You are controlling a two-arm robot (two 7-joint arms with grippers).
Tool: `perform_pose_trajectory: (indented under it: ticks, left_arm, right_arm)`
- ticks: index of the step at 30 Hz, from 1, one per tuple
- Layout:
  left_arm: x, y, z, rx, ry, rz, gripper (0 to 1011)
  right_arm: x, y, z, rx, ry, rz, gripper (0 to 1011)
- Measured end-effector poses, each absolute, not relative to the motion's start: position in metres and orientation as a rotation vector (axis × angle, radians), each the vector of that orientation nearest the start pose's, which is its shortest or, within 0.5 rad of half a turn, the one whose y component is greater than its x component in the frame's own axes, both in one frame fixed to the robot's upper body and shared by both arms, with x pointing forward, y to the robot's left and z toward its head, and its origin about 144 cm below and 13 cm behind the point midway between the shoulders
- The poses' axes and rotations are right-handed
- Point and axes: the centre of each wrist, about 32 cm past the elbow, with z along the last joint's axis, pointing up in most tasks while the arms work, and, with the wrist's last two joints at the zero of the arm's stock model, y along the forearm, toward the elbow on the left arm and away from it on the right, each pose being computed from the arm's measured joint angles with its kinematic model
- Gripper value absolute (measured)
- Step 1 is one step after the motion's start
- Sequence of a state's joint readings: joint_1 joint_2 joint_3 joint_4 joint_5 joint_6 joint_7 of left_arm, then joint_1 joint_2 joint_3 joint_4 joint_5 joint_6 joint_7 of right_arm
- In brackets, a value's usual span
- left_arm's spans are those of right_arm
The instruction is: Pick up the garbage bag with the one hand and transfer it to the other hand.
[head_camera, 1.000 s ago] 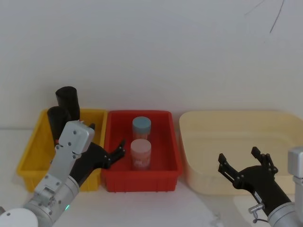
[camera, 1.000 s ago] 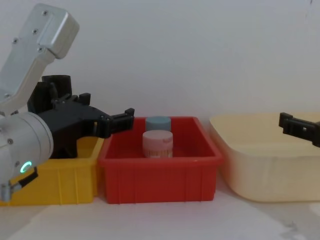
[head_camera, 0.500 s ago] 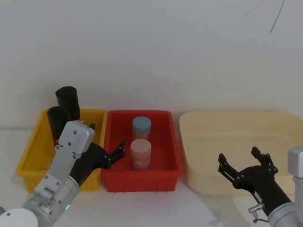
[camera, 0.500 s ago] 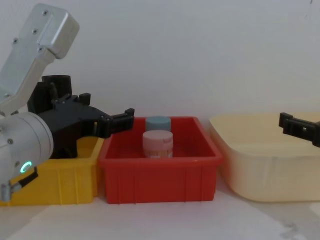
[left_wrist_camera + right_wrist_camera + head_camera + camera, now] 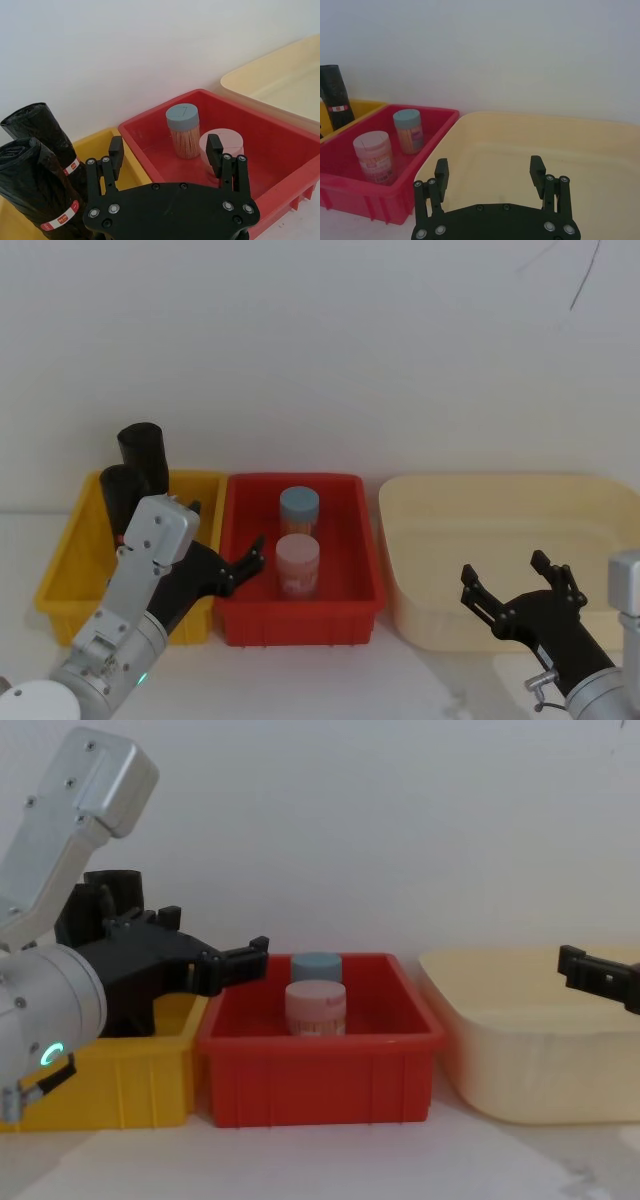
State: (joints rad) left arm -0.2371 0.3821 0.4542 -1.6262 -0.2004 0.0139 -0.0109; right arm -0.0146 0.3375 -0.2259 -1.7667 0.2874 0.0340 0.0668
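Note:
Two identical black garbage bag rolls stand upright in the back left corner of the yellow bin: the rear garbage bag and a twin roll in front of it. Each carries a red-and-white label band, seen in the left wrist view on the rear roll and the front roll. My left gripper is open over the wall between the yellow and red bins, to the right of the rolls and apart from them. My right gripper is open and empty over the cream tub's front.
A red bin in the middle holds a blue-lidded jar and a pink-lidded jar. A large cream tub stands to the right. A white wall runs close behind the bins.

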Motion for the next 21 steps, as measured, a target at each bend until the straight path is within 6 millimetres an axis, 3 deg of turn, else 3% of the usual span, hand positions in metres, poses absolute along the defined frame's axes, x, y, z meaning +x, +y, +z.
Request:
perform_pose_trajectory:
  ticks: [21]
  left_arm:
    - [0.492,0.1984,1.2044,0.061,-0.267,1.124,1001]
  right_arm:
    - [0.4419,-0.2372,1.1881,0.028,-0.069,-1.226,999]
